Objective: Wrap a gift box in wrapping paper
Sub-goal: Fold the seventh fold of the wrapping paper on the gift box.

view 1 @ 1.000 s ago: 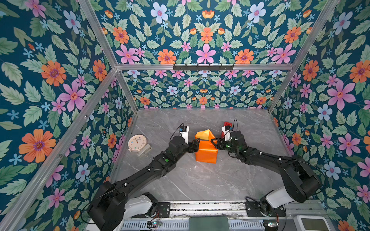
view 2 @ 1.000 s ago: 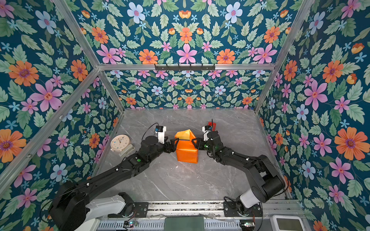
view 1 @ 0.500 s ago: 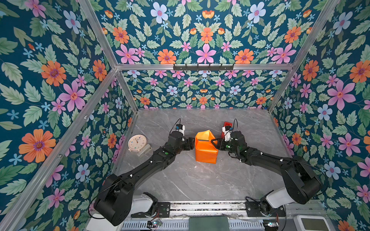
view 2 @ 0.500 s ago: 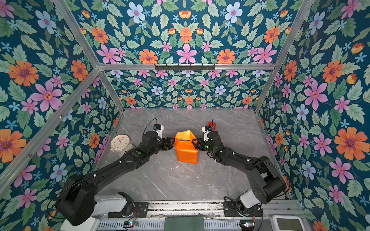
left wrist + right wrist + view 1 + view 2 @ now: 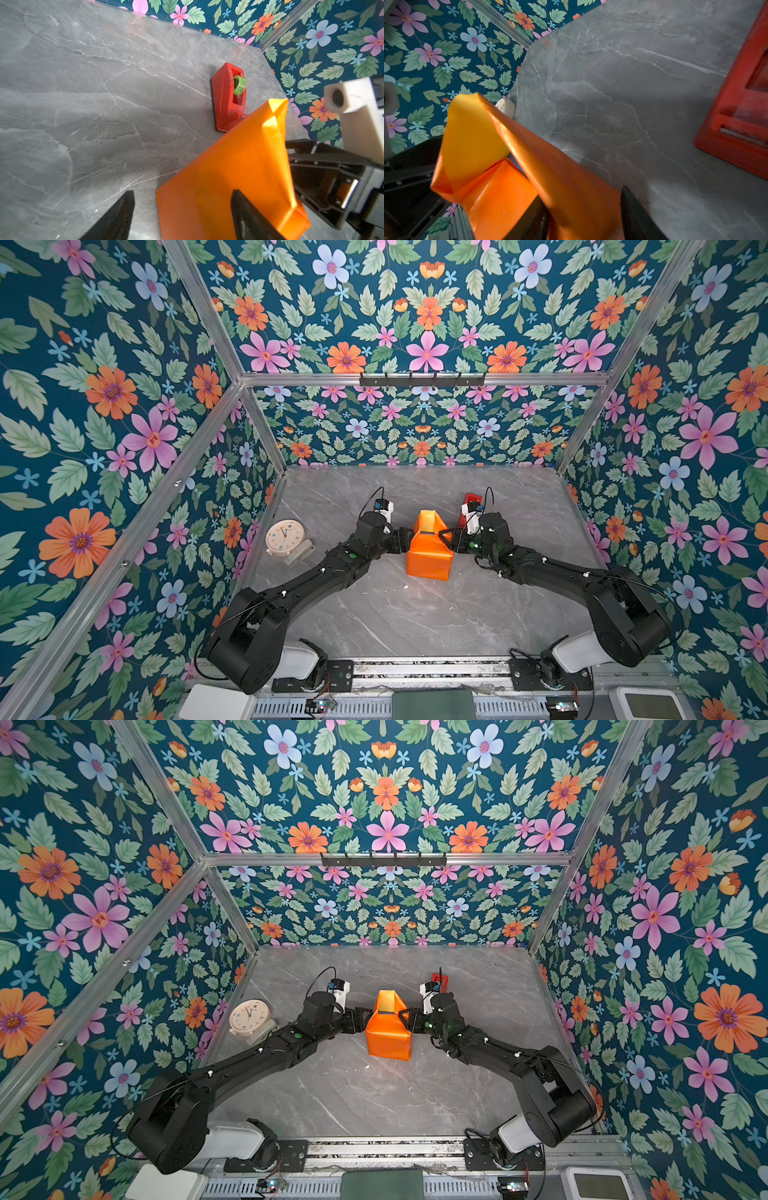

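The folded sheet of orange wrapping paper (image 5: 428,556) is glossy and smooth on its outer face. Its inner face, showing at the open top, is matt yellow-orange. Under it the grey marble-veined table top (image 5: 415,614) looks smooth with a soft sheen, perhaps laminate rather than stone. Just right of the paper, the narrow red plastic tape dispenser (image 5: 225,99) has a smooth, shiny skin and carries 1 roll of shiny translucent green tape (image 5: 240,85). Left of the paper, the round cream plastic clock (image 5: 284,536) is smooth. The left gripper (image 5: 182,197) has 2 matt black plastic fingers (image 5: 118,218).
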`<control>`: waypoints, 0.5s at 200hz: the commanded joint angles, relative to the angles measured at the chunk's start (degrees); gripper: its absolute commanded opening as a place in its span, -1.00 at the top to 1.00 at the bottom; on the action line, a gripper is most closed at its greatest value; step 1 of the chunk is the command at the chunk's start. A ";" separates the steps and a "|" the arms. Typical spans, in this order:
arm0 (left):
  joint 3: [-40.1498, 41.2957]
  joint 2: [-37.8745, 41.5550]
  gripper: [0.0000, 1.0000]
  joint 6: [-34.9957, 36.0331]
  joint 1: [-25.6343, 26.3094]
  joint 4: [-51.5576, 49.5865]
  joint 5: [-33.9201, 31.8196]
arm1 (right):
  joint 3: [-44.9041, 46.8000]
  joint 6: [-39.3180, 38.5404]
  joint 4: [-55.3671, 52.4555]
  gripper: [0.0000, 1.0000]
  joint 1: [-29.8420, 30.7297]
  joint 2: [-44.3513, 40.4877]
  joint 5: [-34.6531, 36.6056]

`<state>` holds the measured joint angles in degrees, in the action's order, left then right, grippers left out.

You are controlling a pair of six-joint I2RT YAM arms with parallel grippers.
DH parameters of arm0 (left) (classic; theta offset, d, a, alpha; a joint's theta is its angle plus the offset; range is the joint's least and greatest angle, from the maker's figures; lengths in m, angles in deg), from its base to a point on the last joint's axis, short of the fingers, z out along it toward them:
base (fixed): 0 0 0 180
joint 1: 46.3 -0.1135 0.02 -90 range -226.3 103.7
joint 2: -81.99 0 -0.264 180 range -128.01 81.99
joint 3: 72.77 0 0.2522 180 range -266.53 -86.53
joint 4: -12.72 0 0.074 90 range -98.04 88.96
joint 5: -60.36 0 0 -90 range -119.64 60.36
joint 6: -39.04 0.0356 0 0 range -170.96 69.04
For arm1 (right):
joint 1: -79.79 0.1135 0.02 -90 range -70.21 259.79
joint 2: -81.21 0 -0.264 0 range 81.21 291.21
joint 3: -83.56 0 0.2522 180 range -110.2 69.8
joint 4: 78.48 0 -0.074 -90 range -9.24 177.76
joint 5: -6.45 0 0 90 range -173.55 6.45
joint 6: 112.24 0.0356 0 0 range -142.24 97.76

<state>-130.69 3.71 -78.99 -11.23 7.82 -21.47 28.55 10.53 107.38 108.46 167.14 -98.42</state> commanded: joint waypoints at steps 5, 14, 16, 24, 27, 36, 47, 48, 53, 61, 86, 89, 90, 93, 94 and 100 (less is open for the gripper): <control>0.52 0.59 -0.53 1.69 0.09 2.03 0.83 | 0.47 -1.46 -10.03 -0.06 -0.01 0.55 1.51; 0.37 0.09 -0.53 2.13 0.03 1.89 1.35 | 0.41 -1.49 -10.10 -0.06 -0.01 0.58 1.51; 0.34 0.00 -0.53 2.18 0.05 1.80 1.42 | 0.39 -1.49 -10.12 -0.06 -0.01 0.63 1.51; 0.04 -0.54 -0.53 2.41 0.09 1.28 1.83 | 0.39 -1.49 -10.07 -0.06 0.01 0.64 1.44; -0.09 -0.70 -0.53 2.45 0.03 1.18 1.97 | 0.39 -1.49 -10.12 -0.06 0.07 0.64 1.43; -0.35 -1.17 -0.53 2.69 0.04 1.07 2.39 | 0.30 -1.49 -10.04 -0.06 -0.01 0.69 1.43; -0.56 -1.69 -0.53 2.81 0.08 1.31 3.02 | 0.30 -1.53 -10.04 -0.06 0.02 0.71 1.43; -0.57 -1.74 -0.54 2.81 0.08 1.32 3.10 | 0.30 -1.51 -10.04 -0.06 0.00 0.72 1.38; -0.73 -2.00 -0.54 2.96 0.09 1.40 3.24 | 0.30 -1.49 -10.04 -0.06 -0.01 0.73 1.34; -1.06 -2.60 -0.54 3.22 0.09 1.33 3.09 | 0.23 -1.53 -10.04 -0.06 -0.01 0.73 1.24; -2.11 -4.88 -0.56 4.32 0.04 1.63 3.50 | 0.12 -1.75 -10.04 -0.06 0.06 0.64 0.99; -2.19 -5.21 -0.56 4.42 0.05 1.72 3.60 | 0.12 -1.83 -10.04 -0.06 0.02 0.64 1.01; -2.31 -5.39 -0.56 4.45 0.07 1.75 3.65 | 0.12 -1.83 -10.04 -0.06 0.05 0.64 1.04; -2.45 -5.63 -0.56 4.67 0.08 1.85 3.76 | 0.12 -1.85 -10.04 -0.06 -0.01 0.58 1.06; -2.52 -5.78 -0.56 4.71 0.09 1.85 3.86 | 0.12 -1.84 -9.99 -0.06 0.03 0.56 1.07; -2.83 -6.51 -0.56 5.14 0.06 1.93 4.14 | 0.12 -1.99 -10.04 -0.06 -0.01 0.50 1.00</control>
<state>-132.53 -0.96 -76.04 -11.17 8.39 -18.52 28.24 10.36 107.10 108.46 167.30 -98.69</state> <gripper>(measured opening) 0.777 0.531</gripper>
